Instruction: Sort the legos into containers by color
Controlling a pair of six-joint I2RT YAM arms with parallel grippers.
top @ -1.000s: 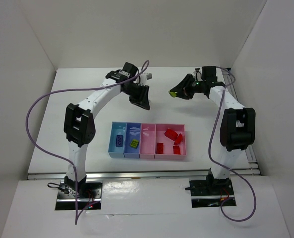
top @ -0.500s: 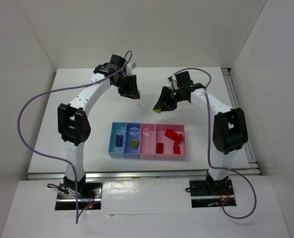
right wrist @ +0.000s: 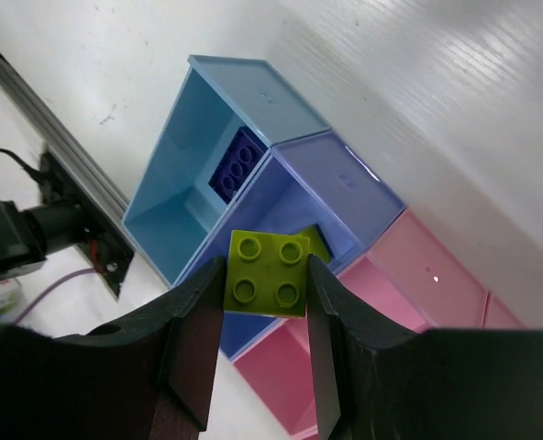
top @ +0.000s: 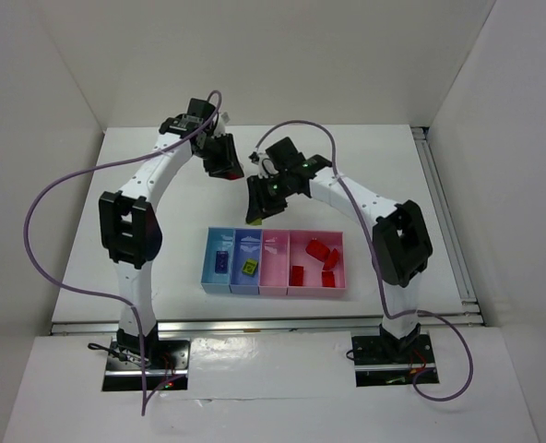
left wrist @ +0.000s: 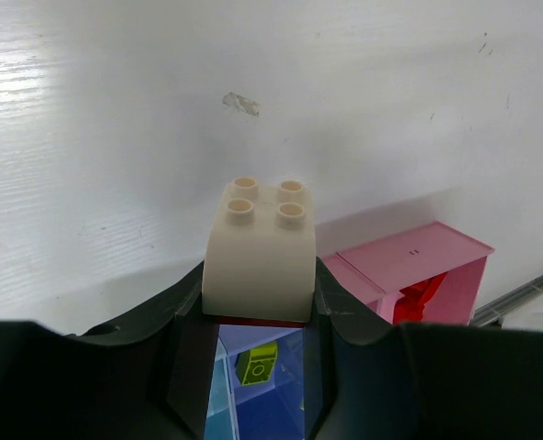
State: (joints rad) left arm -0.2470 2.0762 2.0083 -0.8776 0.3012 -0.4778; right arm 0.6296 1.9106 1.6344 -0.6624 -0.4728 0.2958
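Observation:
My right gripper point(right wrist: 264, 275) is shut on a yellow-green lego point(right wrist: 267, 273) and hangs above the darker blue container point(right wrist: 336, 188). A second yellow-green lego point(right wrist: 321, 242) lies in that container, mostly hidden behind the held one. A dark blue lego point(right wrist: 235, 163) sits in the light blue container point(right wrist: 175, 197). My left gripper point(left wrist: 258, 280) is shut on a creamy white lego point(left wrist: 258, 247), studs up, behind the row of containers. From above, the left gripper point(top: 225, 168) and right gripper point(top: 255, 209) are close together. Several red legos point(top: 317, 249) lie in the wider pink container point(top: 339, 286).
The narrow pink container point(top: 275, 263) stands between the darker blue and the wider pink one. A purple cable point(top: 65, 180) loops out from the left arm, and another point(top: 296, 125) arcs over the right arm. White walls close in the table on three sides.
Both arms have swung to the left. The right gripper carried the yellow-green lego from just right of the middle toward the blue containers. The left gripper moved back and left with the pale lego.

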